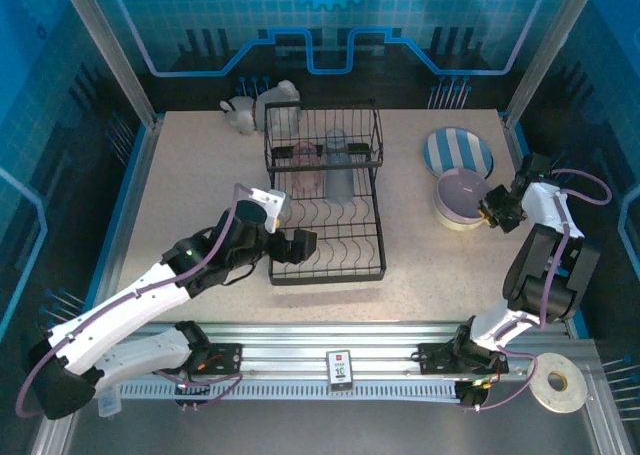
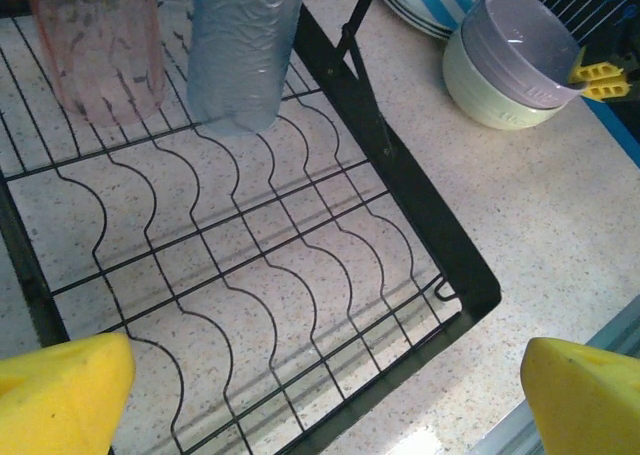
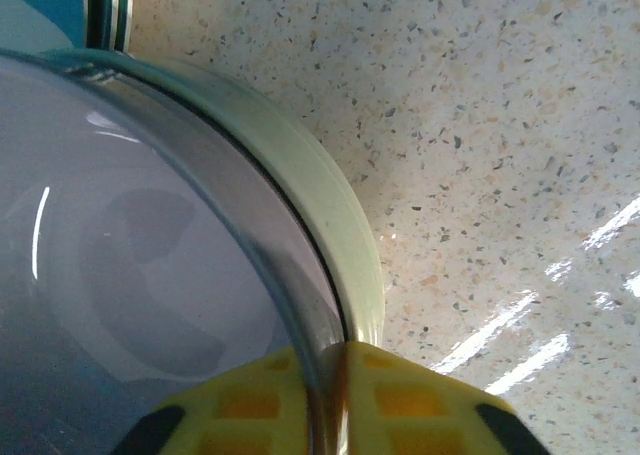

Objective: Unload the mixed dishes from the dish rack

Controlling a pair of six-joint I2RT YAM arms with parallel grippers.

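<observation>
two tumblers are left in the dish rack (image 1: pixel 327 278): the pink tumbler (image 1: pixel 305 170) and the blue-grey tumbler (image 1: pixel 339 175) stand side by side in its far half, while the curved plate slots of the near half are bare. a white shape (image 1: pixel 283 107) at the rack's far left corner may be one more plate; we cannot tell. out on the bench (image 1: pixel 200 195), to the right of the rack, the striped plates (image 1: pixel 458 150) lie stacked, and just in front of them the lavender bowl (image 1: pixel 462 190) sits nested in the pale green bowl (image 3: pixel 335 215). the right end effector (image 3: pixel 330 400) is closed on the lavender bowl's rim, one pad inside and one outside. the left end effector (image 2: pixel 325 395) hangs wide open and empty over the rack's near corner. we judge the unloading well past halfway, with the tumblers to go.
</observation>
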